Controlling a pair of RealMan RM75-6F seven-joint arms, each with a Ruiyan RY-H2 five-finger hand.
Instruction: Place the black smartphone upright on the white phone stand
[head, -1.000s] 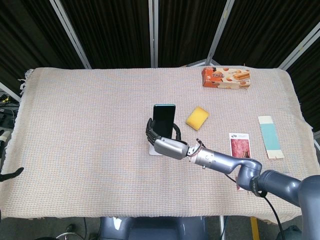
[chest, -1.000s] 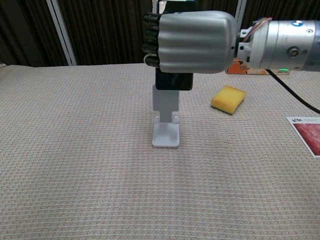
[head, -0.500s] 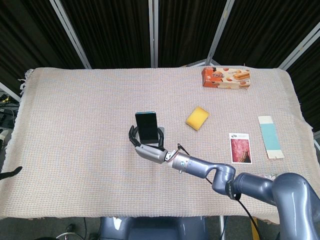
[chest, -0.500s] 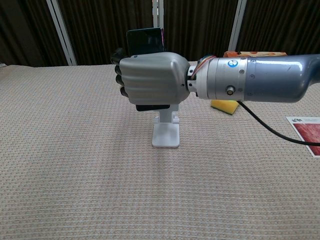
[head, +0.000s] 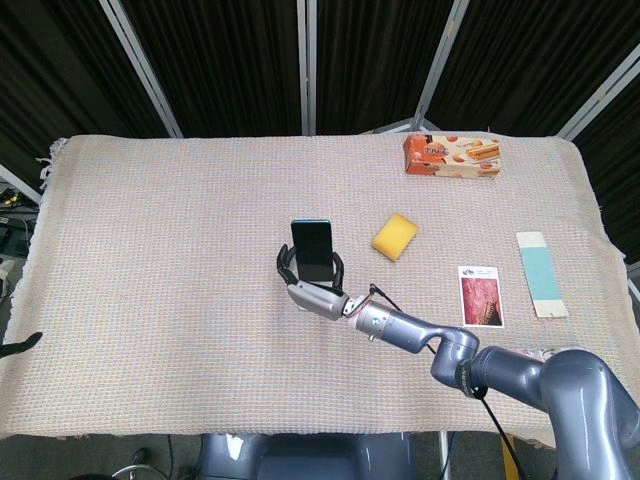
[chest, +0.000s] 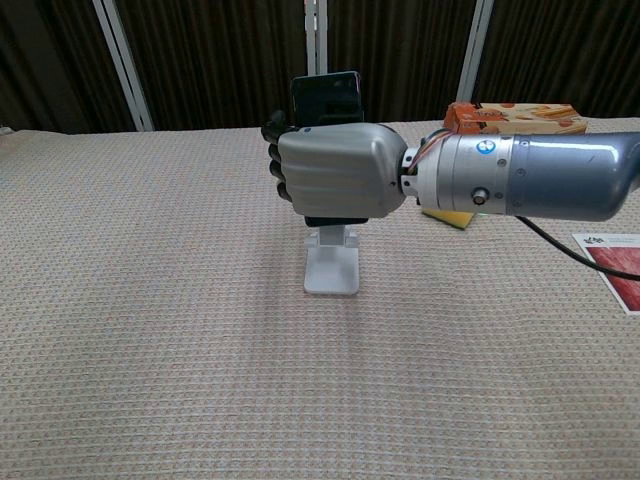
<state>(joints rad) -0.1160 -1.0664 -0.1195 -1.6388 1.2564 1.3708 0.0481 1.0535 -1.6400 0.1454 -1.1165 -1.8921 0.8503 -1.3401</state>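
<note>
The right hand (chest: 340, 170) has slid back to the right with the phone (chest: 325, 88) since half a second ago, and now it is over the stand (chest: 332, 262) again. A second ago it was higher up; now it sits lower.

The fingers (chest: 277, 160) are wrapped tight around the phone — they are grasping it. The phone stands upright in the fist. It is black and shiny, and only its top sticks out above the fingers. The rest is hidden behind the hand, except the bottom edge, which shows below it. From the head view the phone (head: 312, 250) shows its dark face with a thin blue-green edge on top, and the hand (head: 312, 290) curls around its bottom.

The white stand is just below the fingers. Its foot lies flat on the cloth (chest: 150, 330). Its top is hidden behind the hand, so it is hard to tell if the phone touches the stand yet.

The yellow sponge (head: 394, 236) lies to the right of the fingers, partly covered by the wrist in the chest view. An orange box (head: 451, 155) sits far behind.

The left hand (head: 20, 347) is only a dark tip at the picture's edge — whether it is open or closed cannot be seen.
</note>
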